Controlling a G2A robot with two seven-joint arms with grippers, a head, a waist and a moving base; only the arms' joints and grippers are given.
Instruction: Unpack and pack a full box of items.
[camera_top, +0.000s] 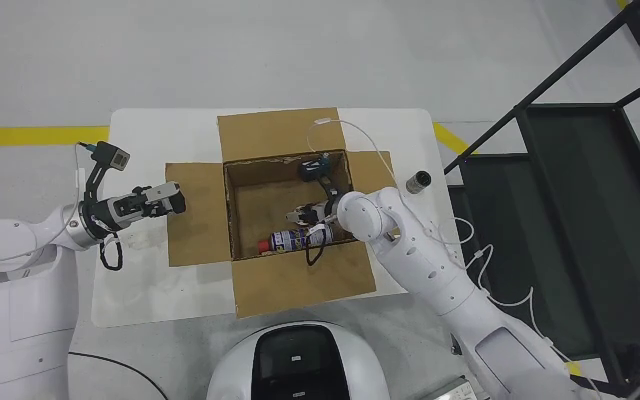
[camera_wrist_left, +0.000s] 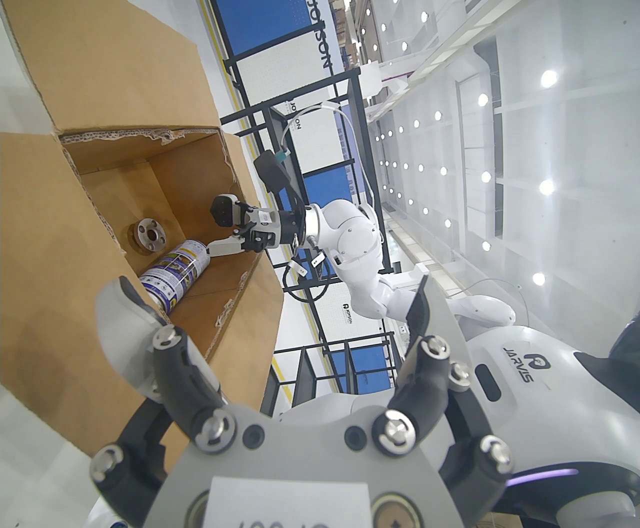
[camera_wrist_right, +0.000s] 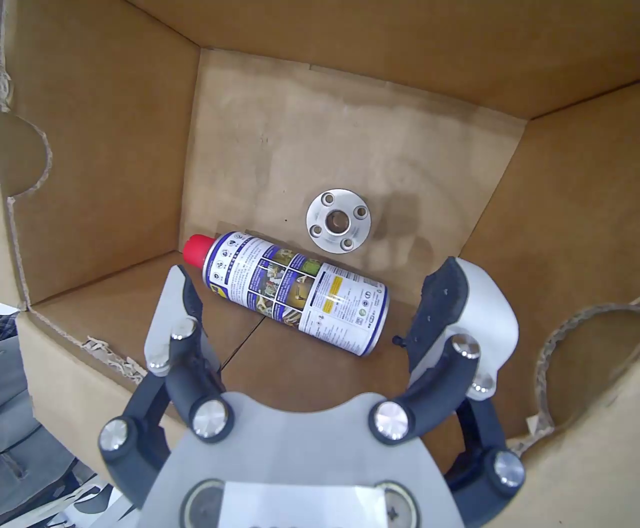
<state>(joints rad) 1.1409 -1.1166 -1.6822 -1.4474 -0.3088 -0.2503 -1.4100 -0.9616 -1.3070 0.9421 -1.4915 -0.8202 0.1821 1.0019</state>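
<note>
box (camera_top: 255, 200) open, two things left inside

it sits mid desk. a red-capped can (camera_wrist_right: 295, 292) with a picture-panel label lies on its side by the near wall, with a flange (camera_wrist_right: 336, 221) just beside it. the right gripper (camera_wrist_left: 222, 229) is spread above the can. the left gripper (camera_top: 177, 199) is spread over the left flap (camera_top: 195, 225).

Black rack (camera_top: 580, 130), yellow floor tape (camera_top: 50, 134)

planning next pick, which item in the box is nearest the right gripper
The red-capped spray can, on its side by the open right gripper; the round metal flange lies flat farther off.
</note>
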